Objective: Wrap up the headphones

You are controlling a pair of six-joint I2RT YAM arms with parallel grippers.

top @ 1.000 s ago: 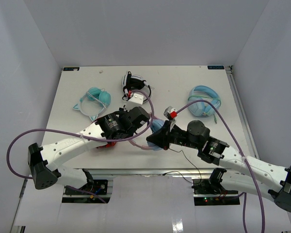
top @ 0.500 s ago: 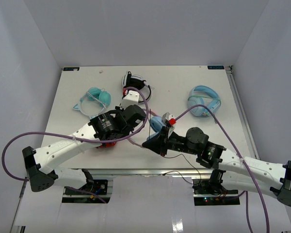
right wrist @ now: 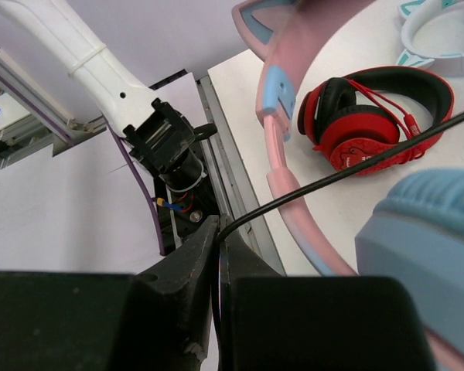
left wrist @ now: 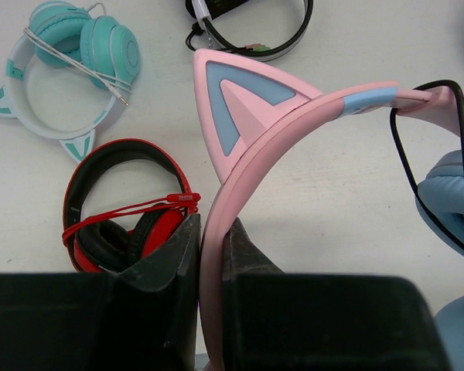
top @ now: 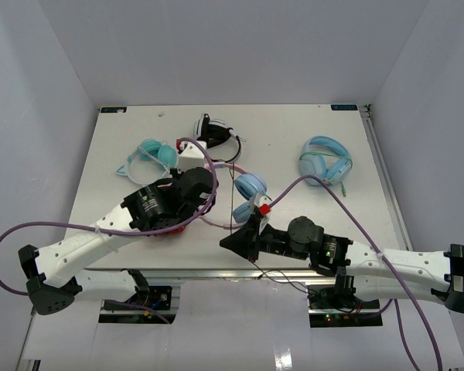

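Winding tautly matters: the left gripper (left wrist: pixel 211 232) clamps the headphones (left wrist: pixel 294 124); the right gripper (right wrist: pixel 216 232) pinches the cable (right wrist: pixel 356 166) at their six o'clock.

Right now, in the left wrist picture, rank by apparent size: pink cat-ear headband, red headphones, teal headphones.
Pink cat-eared headband: largest, being nearest the camera.
Red-and-black headphones and teal white-banded headphones look about alike.

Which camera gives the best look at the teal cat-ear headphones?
The left wrist view: the teal cat-ear headphones lie whole and close. The top view shows them small and distant; the right wrist view catches only part of the white band.
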